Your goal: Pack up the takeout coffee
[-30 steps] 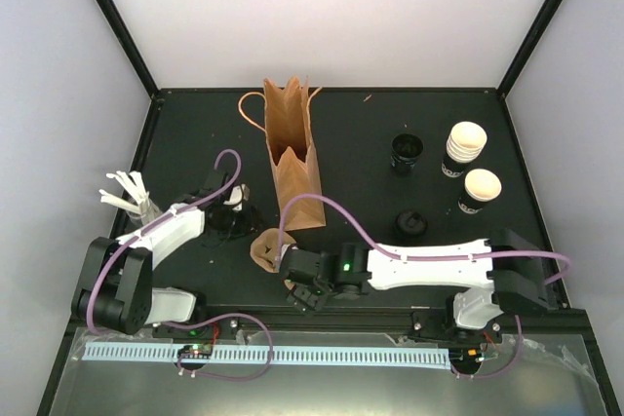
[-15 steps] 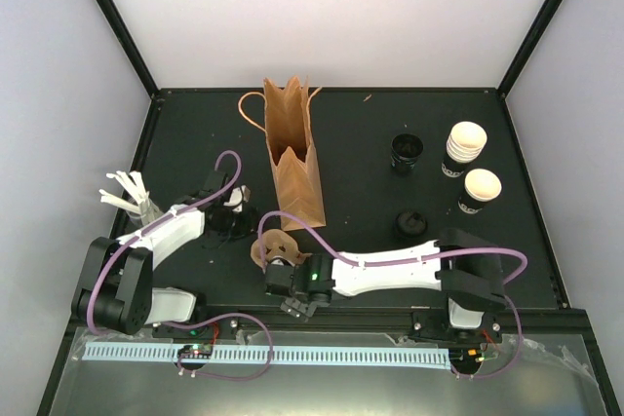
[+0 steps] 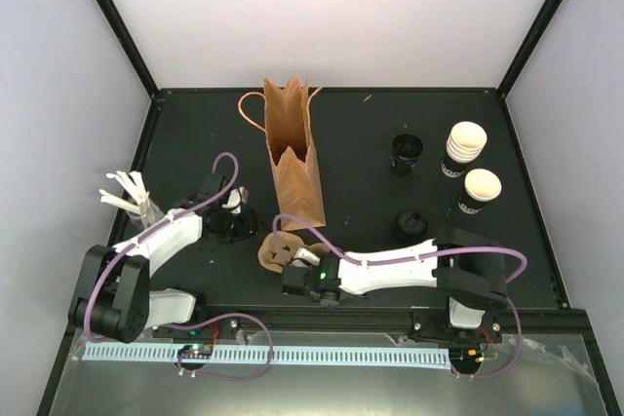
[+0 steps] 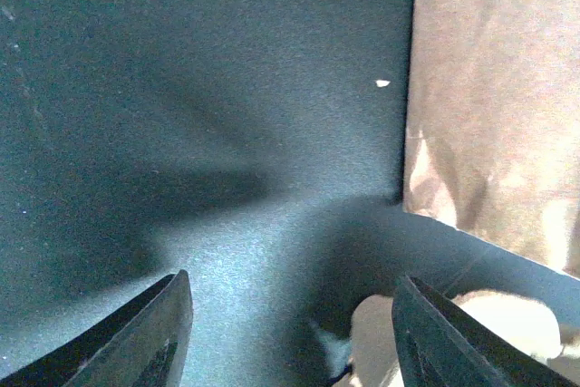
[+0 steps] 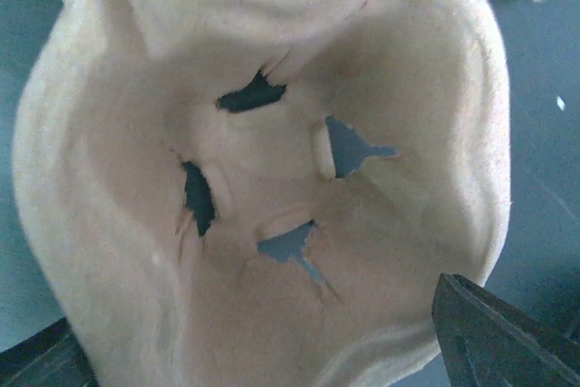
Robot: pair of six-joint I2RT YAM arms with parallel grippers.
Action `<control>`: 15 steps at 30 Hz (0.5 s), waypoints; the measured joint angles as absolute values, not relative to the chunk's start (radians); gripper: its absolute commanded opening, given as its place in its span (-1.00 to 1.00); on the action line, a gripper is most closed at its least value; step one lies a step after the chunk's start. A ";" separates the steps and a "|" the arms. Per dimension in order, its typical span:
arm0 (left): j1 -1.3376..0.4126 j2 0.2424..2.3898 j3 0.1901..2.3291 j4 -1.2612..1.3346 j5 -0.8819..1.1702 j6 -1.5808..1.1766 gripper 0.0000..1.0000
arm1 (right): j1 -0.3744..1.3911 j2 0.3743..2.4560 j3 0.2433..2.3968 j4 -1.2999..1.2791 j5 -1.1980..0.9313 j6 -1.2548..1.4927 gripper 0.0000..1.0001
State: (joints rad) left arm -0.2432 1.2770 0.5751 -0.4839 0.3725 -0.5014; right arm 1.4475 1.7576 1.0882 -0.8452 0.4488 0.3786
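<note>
Right gripper (image 5: 258, 343) spread, fibrous pulp carrier (image 5: 272, 88) (cross-slit)

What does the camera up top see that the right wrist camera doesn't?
Only the top camera shows the single takeout coffee cup, the stack of cups and the black cup with the dark inside. Only the right wrist camera shows the star-shaped slits cut in the beige cup carrier, with dark table peeking through them. Both show that carrier lying on the black table.
</note>
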 measured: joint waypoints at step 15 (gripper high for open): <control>-0.243 1.222 0.523 -0.460 0.462 -0.519 0.27 | 1.300 1.571 0.990 -0.873 0.461 0.420 0.97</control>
